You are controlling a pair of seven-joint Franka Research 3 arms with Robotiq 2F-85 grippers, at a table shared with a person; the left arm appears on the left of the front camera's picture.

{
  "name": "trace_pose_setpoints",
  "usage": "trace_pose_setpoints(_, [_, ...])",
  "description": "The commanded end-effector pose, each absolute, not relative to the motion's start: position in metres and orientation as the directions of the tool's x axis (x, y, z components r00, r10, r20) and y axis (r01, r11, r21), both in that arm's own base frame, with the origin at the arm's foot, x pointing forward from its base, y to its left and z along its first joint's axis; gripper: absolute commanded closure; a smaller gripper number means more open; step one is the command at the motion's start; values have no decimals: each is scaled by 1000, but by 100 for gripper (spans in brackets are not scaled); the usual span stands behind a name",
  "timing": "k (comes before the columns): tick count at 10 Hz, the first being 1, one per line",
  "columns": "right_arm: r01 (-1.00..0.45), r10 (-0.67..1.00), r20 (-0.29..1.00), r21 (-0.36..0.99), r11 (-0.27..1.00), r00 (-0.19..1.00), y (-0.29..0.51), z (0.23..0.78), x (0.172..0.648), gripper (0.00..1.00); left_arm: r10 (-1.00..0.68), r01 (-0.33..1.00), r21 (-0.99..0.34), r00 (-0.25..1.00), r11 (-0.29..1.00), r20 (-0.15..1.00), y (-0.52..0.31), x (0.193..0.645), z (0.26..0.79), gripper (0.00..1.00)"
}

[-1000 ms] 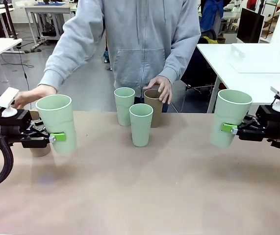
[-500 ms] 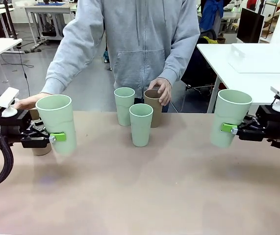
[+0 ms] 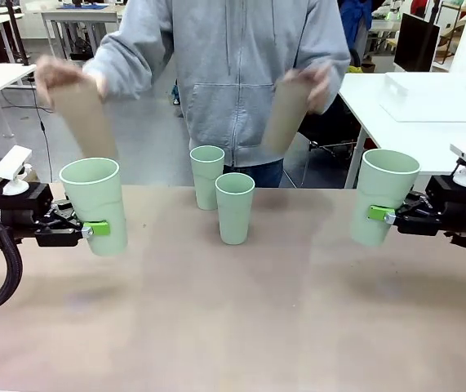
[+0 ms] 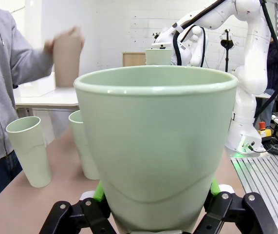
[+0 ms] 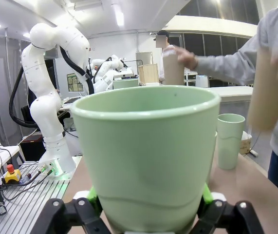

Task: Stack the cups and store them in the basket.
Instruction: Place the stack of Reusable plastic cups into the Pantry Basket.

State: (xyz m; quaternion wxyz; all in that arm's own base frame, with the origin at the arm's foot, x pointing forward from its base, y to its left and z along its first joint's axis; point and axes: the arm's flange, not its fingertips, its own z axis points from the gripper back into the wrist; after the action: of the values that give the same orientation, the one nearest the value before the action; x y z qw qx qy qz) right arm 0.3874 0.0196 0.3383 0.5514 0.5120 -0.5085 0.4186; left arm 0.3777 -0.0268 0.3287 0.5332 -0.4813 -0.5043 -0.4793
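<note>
Cups: our left gripper (image 3: pixel 94 229) clamps the left cup (image 3: pixel 94 200) and our right gripper (image 3: pixel 379 214) the right cup (image 3: pixel 384 192), both clear of the table (image 3: pixel 241 327). Two standing cups (image 3: pixel 234 208) wait mid-table, and the person (image 3: pixel 241 73) lifts two tan cups (image 3: pixel 82 114). If we nest ours tilted, they may jam or topple one.
</note>
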Motion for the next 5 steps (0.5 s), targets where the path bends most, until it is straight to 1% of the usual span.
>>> trace_pose_setpoints(1, [-983,-58,990,133,125,127,20,341,387,15,-27,997,-24,26,68,999,-26,376,329,16])
trace_pose_setpoints(5, [-983,-58,990,133,125,127,20,341,387,15,-27,997,-24,26,68,999,-26,376,329,16])
